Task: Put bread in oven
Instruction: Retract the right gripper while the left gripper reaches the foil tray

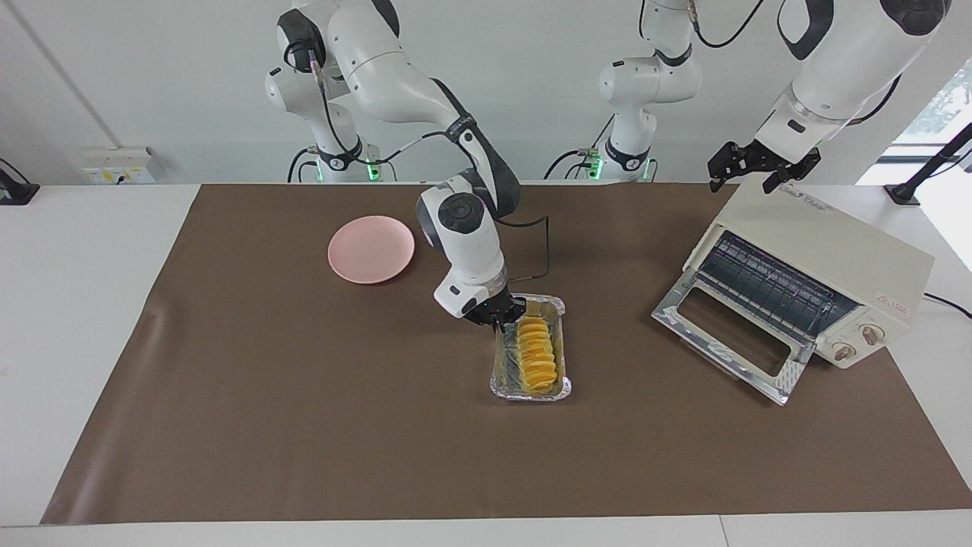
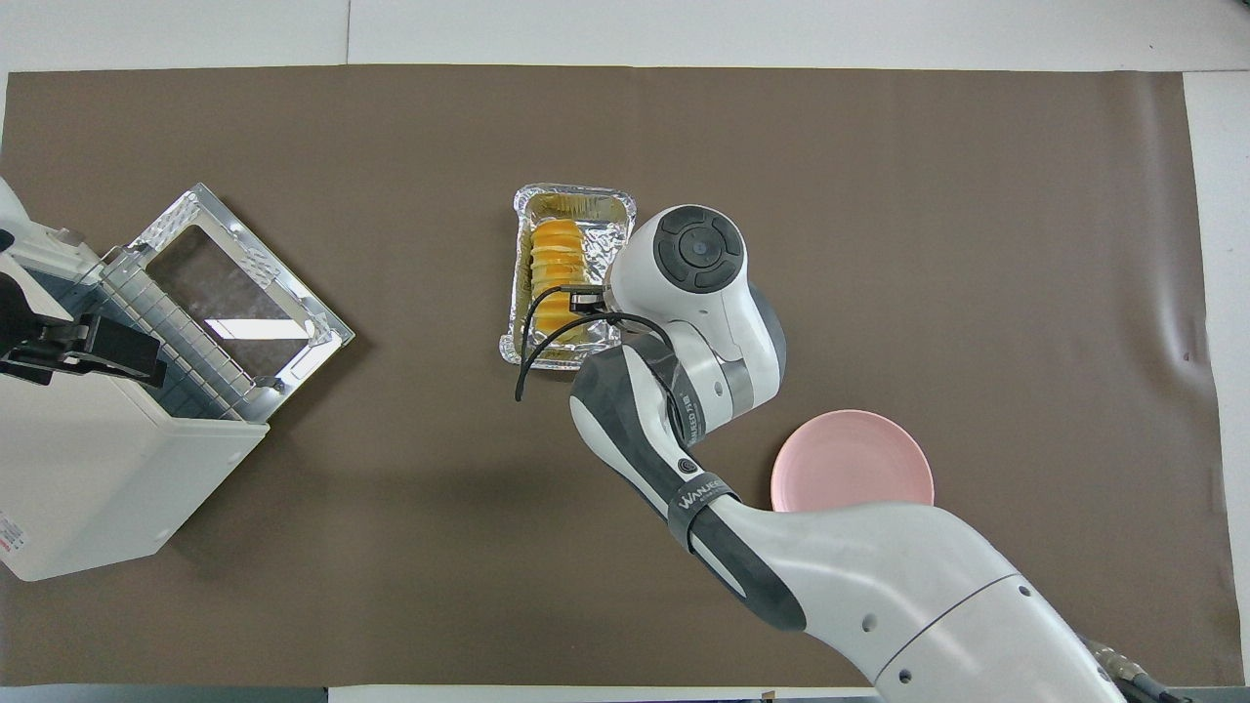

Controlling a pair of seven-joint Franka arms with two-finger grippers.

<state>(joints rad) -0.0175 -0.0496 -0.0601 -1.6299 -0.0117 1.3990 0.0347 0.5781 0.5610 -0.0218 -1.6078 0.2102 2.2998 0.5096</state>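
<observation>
The cream-white boxy toaster oven (image 2: 98, 469) runs off the overhead view's edge. The right arm's wrist covers one long rim of the crinkled silver foil tray (image 2: 522, 210) there.

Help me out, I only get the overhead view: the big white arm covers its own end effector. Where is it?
Observer: The right end effector is down at the tray's rim, at the end nearer the robots, beside the bread.
Operator: Does the oven have any controls?
Observer: Yes, two knobs on the oven's front.
Operator: And the other arm?
Observer: The left end effector waits open, in the air just above the oven's top.
</observation>
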